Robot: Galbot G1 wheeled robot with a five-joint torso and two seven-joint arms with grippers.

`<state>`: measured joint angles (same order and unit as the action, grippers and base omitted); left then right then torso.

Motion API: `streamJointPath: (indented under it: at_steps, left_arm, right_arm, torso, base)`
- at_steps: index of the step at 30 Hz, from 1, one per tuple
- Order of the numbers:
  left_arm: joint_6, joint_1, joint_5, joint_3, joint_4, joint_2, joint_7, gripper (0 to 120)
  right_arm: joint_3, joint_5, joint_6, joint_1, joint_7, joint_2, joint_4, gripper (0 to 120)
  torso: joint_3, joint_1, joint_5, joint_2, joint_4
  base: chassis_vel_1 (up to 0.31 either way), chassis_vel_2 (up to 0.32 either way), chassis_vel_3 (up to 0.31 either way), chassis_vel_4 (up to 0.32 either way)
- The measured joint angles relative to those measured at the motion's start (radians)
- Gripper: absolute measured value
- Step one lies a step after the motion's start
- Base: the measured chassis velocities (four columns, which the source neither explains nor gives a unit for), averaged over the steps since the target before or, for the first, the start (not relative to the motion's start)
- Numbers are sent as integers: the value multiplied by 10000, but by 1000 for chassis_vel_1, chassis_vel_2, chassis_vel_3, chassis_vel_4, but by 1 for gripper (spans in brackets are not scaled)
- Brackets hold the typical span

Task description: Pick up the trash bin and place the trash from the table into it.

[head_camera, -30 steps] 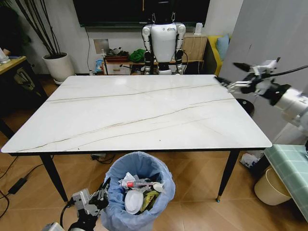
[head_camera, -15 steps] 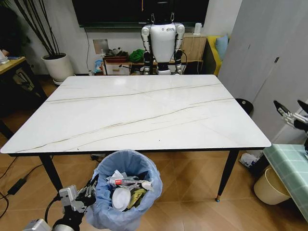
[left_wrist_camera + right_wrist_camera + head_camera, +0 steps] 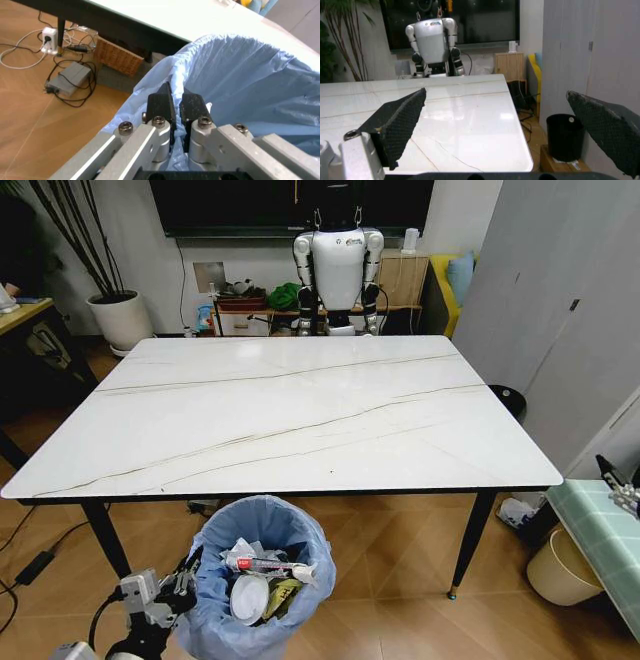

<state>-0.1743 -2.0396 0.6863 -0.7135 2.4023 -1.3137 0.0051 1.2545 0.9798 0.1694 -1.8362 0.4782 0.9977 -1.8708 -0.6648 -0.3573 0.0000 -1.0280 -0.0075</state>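
The trash bin [image 3: 215, 620], round and lined with a crinkly light-blue bag, is held in front of the table's near edge. Inside lies trash: a slim red-black tube [image 3: 262, 562], a white disc [image 3: 246, 600], wrappers and tissue. My left gripper [image 3: 188, 576] is shut on the bin's left rim; the left wrist view shows its black fingers [image 3: 162, 103] pinching the blue bag [image 3: 240, 71]. The white marble table [image 3: 300, 410] has a bare top. My right gripper [image 3: 618, 483] hangs low past the table's right end, its fingers [image 3: 400, 120] wide open and holding nothing.
A white humanoid robot [image 3: 340, 265] stands behind the table, a potted plant [image 3: 122, 318] at back left. A beige bucket [image 3: 560, 570], a green-checked surface [image 3: 605, 540] and a black bin [image 3: 565, 137] sit at right. Cables and an adapter [image 3: 67, 78] lie under the table.
My right arm has pulled back from above the table's right end and dropped low to the right. The bin, held by my left gripper, has shifted slightly left.
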Motion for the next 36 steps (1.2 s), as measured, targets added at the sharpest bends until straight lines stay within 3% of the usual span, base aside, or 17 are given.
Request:
streamJointPath:
  at_steps: [13, 23, 36]
  left_arm:
    - [110, -112, -1126, 143, -88, -261, -6, 0]
    - [928, -147, -2012, 38, -83, -411, -257, 0]
    - [1319, 29, -2782, -117, -278, -643, -581, 0]
  right_arm:
    - [-69, -14, -5, 36, -35, -45, 8, 100]
    - [-81, -3, -22, 48, -45, -66, -3, 100]
    - [-91, 5, -30, 54, -52, -75, -13, 100]
  torso:
    - [0, -1, 0, 0, -2]
    - [0, -1, 0, 0, -1]
    - [0, -1, 0, 0, -1]
  base:
    - [0, 0, 0, 0]
    - [0, 0, 0, 0]
    - [0, 0, 0, 0]
